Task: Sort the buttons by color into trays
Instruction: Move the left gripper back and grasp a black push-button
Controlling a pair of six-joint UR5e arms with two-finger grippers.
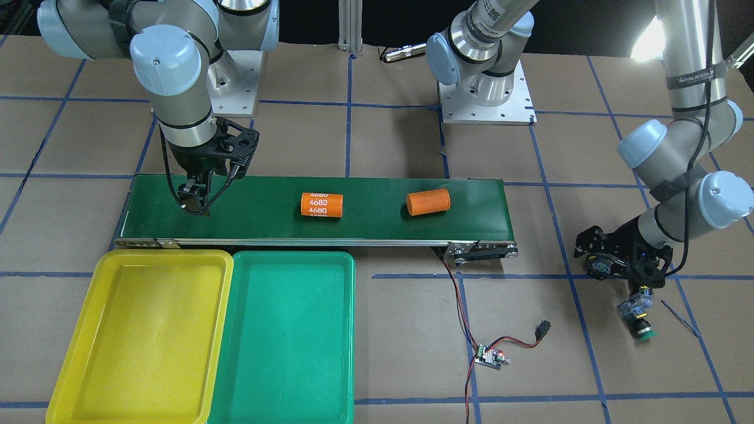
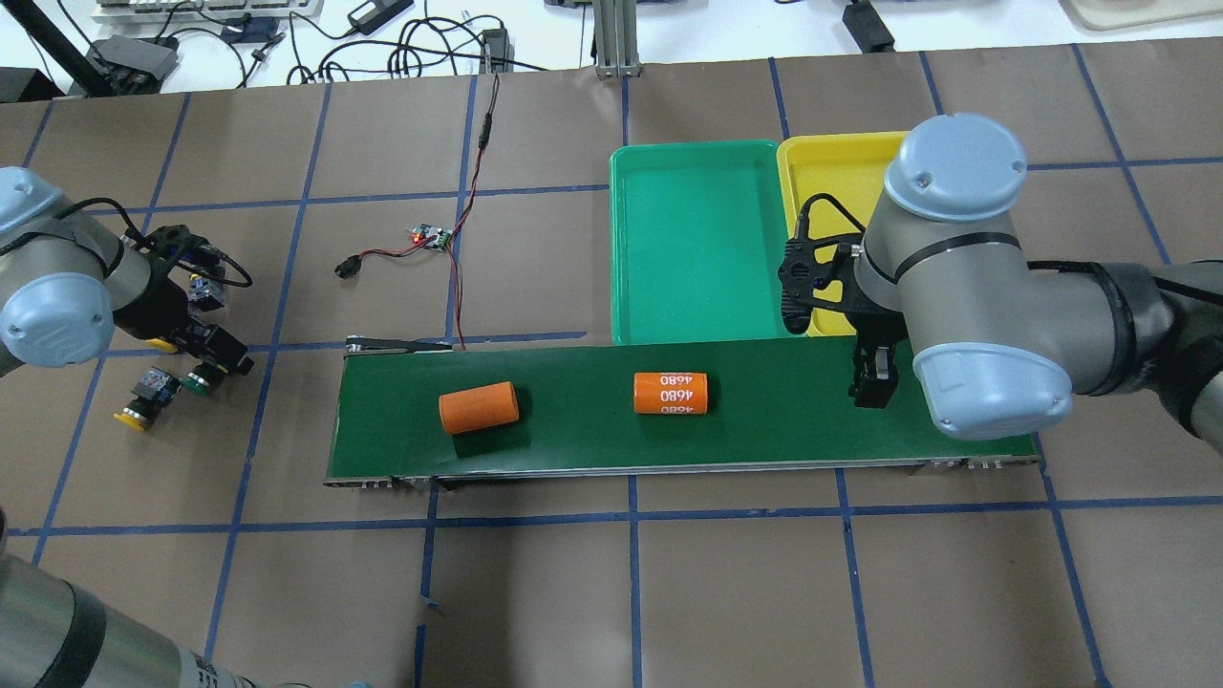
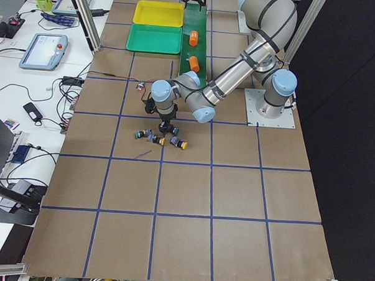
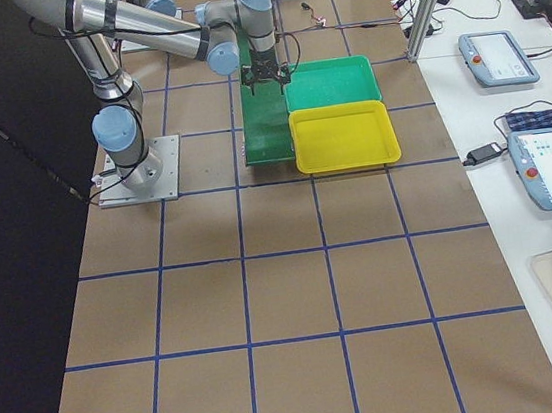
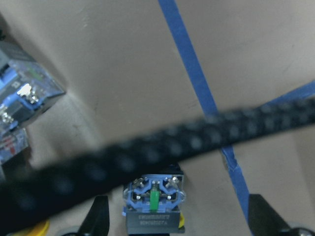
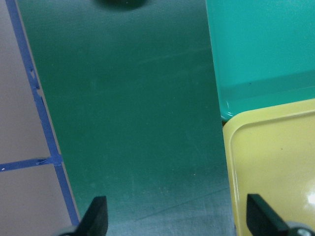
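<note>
Hovering over the buttons (image 2: pixel 153 392) on the tabletop (image 2: pixel 669 592), the left claw (image 5: pixel 180 220) is spread, one button (image 5: pixel 153 209) directly beneath, between its fingertips (image 5: pixel 98 219). The right claw (image 6: pixel 177 221), spread and empty, hangs over the belt (image 6: pixel 123 98) beside the yellow tray (image 6: pixel 275 162), well apart from them.

A robot lab: a table (image 4: pixel 287 296) gridded with blue tape, control tablets (image 4: pixel 551 168) at the right edge, cables (image 2: pixel 420 43) along the top.

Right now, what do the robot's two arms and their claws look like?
Both the left arm and the right arm are silver-grey tubes with pale blue rounded joint caps, black bands and a thin black cable. The left claw and the right claw are black, with perforated mounts.
</note>
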